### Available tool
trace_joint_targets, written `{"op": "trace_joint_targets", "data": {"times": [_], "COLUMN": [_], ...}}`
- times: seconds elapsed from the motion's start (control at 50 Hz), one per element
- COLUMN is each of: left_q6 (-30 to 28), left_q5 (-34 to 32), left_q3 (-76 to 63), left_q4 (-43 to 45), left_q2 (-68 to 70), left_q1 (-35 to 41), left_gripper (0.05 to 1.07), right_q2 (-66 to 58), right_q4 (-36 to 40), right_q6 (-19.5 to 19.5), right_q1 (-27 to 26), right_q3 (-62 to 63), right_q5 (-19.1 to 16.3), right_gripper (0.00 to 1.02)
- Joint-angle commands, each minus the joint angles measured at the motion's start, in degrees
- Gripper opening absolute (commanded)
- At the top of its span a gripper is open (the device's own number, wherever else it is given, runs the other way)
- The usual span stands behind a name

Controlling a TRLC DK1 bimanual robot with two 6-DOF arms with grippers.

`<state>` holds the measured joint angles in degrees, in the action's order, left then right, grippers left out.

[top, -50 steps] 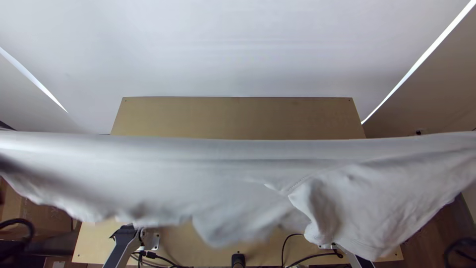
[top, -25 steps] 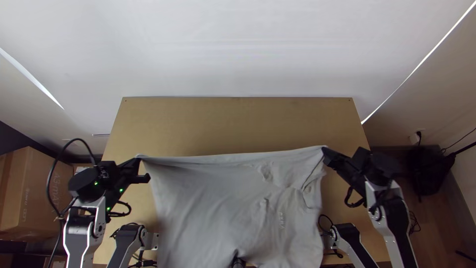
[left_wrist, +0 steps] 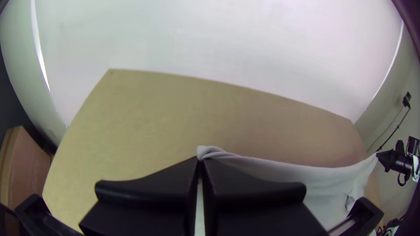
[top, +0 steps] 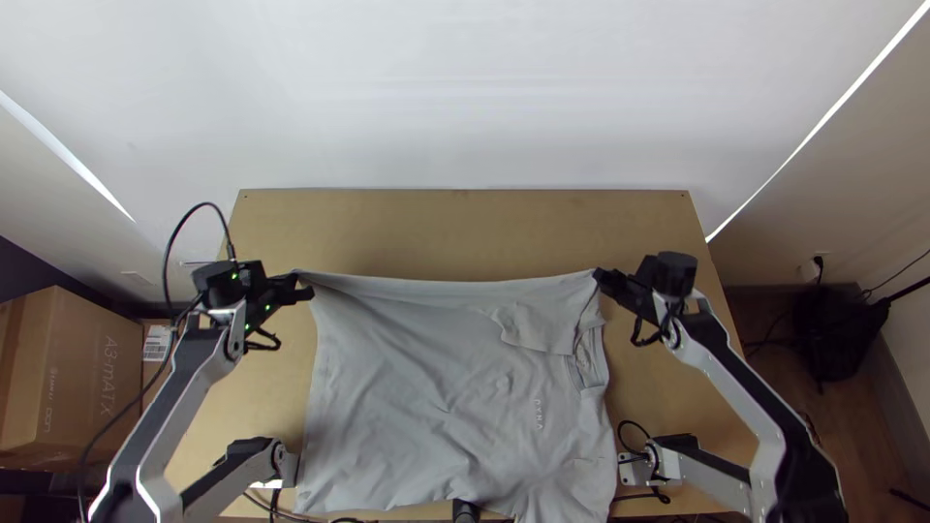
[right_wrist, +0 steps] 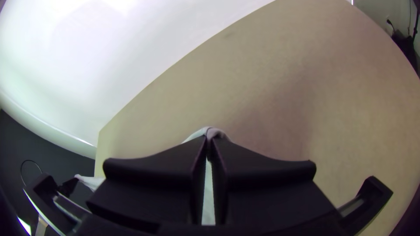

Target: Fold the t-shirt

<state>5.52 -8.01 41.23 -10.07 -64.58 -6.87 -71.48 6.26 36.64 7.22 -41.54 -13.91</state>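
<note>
Light grey cloth t-shirt (top: 426, 378) spans the gap btwn the two arms, its far edge running L to R w/ a slight sag in the middle. Left end effector (top: 296, 280) is clenched on the far L corner, right end effector (top: 598, 275) on the far R corner. Rest of the tee lies on the near side of both, spread toward the near edge of the light wooden tabletop (top: 465, 232) – creased, w/ soft diagonal folds.

Long axis of the tee goes crosswise, L–R, approx parallel to the tabletop's far edge. Neck end points to the right arm's side – the collar (top: 584, 368) is prob. the ribbed curve on that side, tho it's small & rumpled there. Hem end is toward the left arm. A loose sleeve (top: 538, 327) lies flopped over the body, just inboard of the R corner; small pale lettering (top: 539, 414) sits nearer, on the same half.

Left wrist view: left end effector (left_wrist: 201, 161) has its black fingers together, w/ a bit of cloth poking out past the tips. Right wrist view: same for the right end effector (right_wrist: 209, 137) – a small bunch pinched at the tips, grey cloth showing in the slit btwn the fingers.
</note>
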Motion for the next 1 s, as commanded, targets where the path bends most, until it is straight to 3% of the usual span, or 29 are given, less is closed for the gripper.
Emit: {"op": "trace_joint_targets", "data": {"times": [0.0, 0.3, 0.58, 0.98], "left_q6": [-1.7, -2.6, -2.2, -0.5], "left_q5": [-0.1, -1.5, -1.4, -0.4], "left_q3": [5.7, 19.5, 38.2, 53.8], "left_q4": [2.0, 0.7, -3.6, -9.5], "left_q2": [-9.6, -30.2, -46.9, -57.9], "left_q1": [-0.9, -1.7, -1.5, -1.0], "left_gripper": [0.08, 0.08, 0.08, 0.08], "right_q2": [-7.8, -25.9, -40.2, -56.9], "right_q4": [-1.8, -1.8, -0.5, 12.5], "right_q6": [0.3, -3.7, -4.1, -3.7], "right_q1": [-1.8, -3.7, -4.2, -4.8], "right_q3": [-7.2, -22.4, -37.0, -62.8], "right_q5": [0.5, 0.6, 1.5, 2.2], "right_gripper": [0.02, 0.02, 0.02, 0.02]}}
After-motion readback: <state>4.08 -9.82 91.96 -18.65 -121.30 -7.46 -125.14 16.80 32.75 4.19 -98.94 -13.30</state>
